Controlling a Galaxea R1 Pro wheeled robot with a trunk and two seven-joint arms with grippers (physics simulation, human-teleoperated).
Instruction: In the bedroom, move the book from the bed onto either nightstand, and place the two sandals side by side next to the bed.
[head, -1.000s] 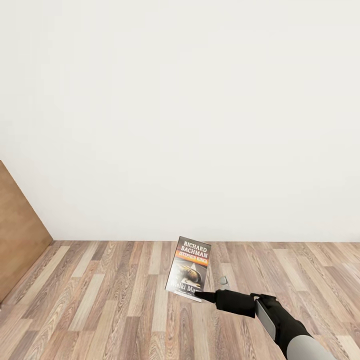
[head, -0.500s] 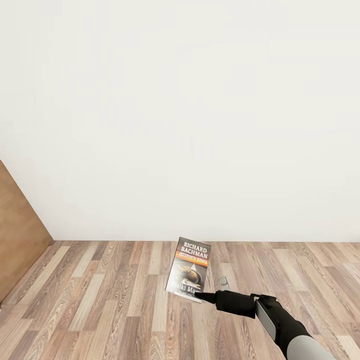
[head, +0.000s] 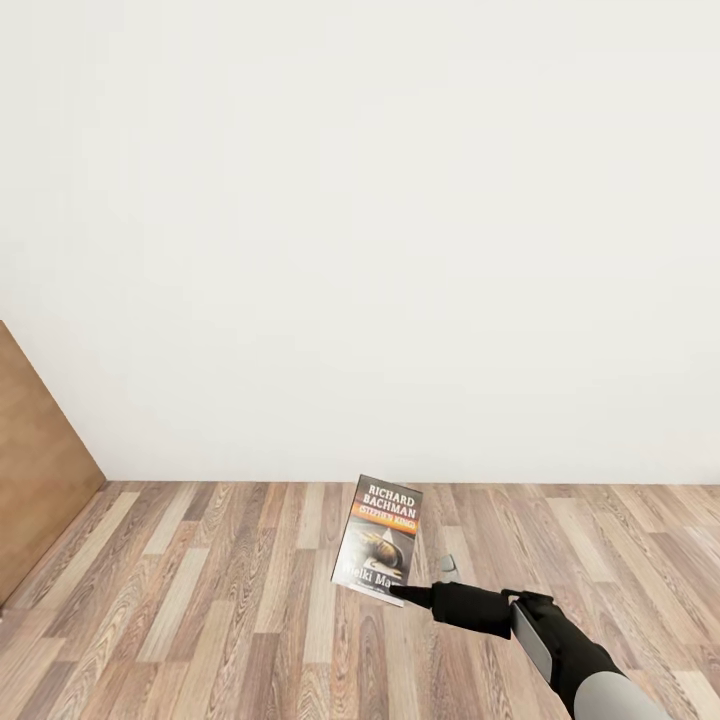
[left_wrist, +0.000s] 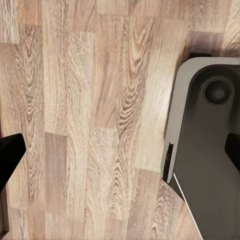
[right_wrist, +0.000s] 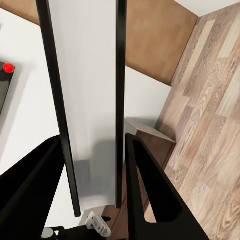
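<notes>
1. White wall (head: 360, 230) across the whole upper head view, from 9 o'clock round to 3 o'clock.
2. Wood-plank floor (head: 200, 600) along the bottom, from 8 o'clock to 4 o'clock; same planks (left_wrist: 80, 120) under the left wrist camera.
3. Brown wooden panel (head: 35, 470) leaning in at 9 o'clock of the head view, meeting the floor at the wall corner.
4. Grey rounded robot base (left_wrist: 210, 150) on the planks in the left wrist view, dark circular recess near its corner.
5. Left gripper (left_wrist: 120, 150) spread wide, one dark fingertip (left_wrist: 10, 152) at each edge of its picture, bare floor between.
6. Right arm (head: 570, 655) reaching in from 5 o'clock, black forearm and grey sleeve.
7. Right gripper (head: 405, 592) clamped on the book's lower corner; fingers (right_wrist: 150, 200) dark on either side of the page edges in the right wrist view.
8. Book (head: 378, 540) held upright above the floor at 6 o'clock, cover facing the head camera, "RICHARD BACHMAN" in white, orange band below; white page block (right_wrist: 87, 100) between black covers in the wrist view.
</notes>
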